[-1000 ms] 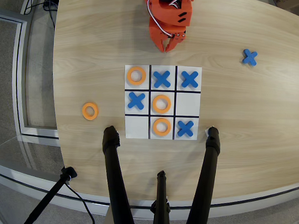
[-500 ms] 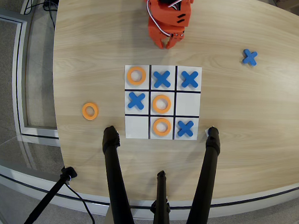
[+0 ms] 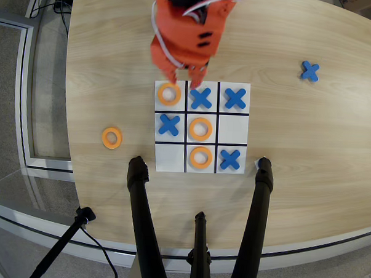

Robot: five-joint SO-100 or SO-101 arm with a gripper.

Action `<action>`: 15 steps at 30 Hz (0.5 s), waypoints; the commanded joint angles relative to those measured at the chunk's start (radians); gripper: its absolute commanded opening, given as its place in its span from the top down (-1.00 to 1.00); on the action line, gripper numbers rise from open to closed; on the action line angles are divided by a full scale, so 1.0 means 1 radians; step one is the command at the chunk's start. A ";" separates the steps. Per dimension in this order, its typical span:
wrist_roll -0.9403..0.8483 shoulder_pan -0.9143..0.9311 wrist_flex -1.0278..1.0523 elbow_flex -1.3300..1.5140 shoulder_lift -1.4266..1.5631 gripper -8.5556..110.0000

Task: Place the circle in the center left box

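The loose orange circle (image 3: 111, 137) lies flat on the wooden table, left of the board in the overhead view. The white 3x3 board (image 3: 156, 165) holds three more orange rings (image 3: 169, 94) (image 3: 200, 128) (image 3: 200, 157) and several blue X pieces. Its middle row has a blue X (image 3: 169, 124) at the left end. The blank end cell (image 3: 233, 129) is at the right. My orange gripper (image 3: 186, 77) hangs over the board's top edge, beside the top-left ring, far from the loose circle. It holds nothing that I can see. Its jaws are hard to read from above.
A spare blue X (image 3: 310, 71) lies on the table at the upper right. Black tripod legs (image 3: 144, 217) (image 3: 256, 216) stand on the table just below the board. The table edge (image 3: 71, 140) runs close to the loose circle's left.
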 commanded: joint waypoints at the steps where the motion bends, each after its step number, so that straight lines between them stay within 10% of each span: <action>1: 0.002 0.046 -0.124 -0.120 -0.186 0.64; 15: -0.011 0.215 -0.307 -0.723 -0.881 0.55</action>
